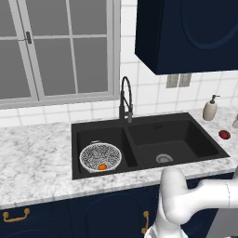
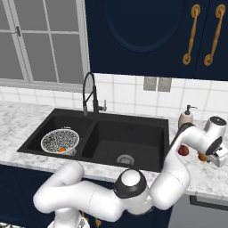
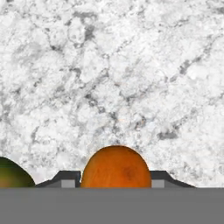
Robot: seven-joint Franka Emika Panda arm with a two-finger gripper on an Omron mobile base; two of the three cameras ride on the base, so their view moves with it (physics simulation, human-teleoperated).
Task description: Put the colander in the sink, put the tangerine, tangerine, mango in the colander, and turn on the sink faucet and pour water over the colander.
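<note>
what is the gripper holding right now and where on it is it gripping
The gripper is closed on a tangerine, one finger tip on each side of its middle, just above the marble counter.

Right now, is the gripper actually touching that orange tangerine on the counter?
Touching. In the hand view the tangerine sits squarely between the gripper fingertips, both dark pads flush against its sides with no gap showing.

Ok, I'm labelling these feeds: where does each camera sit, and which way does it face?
Left base view: behind the arm's left, facing the sink; white arm lower right.
Right base view: behind its right, same sink and colander; arm reaches right over the counter.
Hand view: on the hand, facing the counter; jaws shut on the tangerine.
</note>
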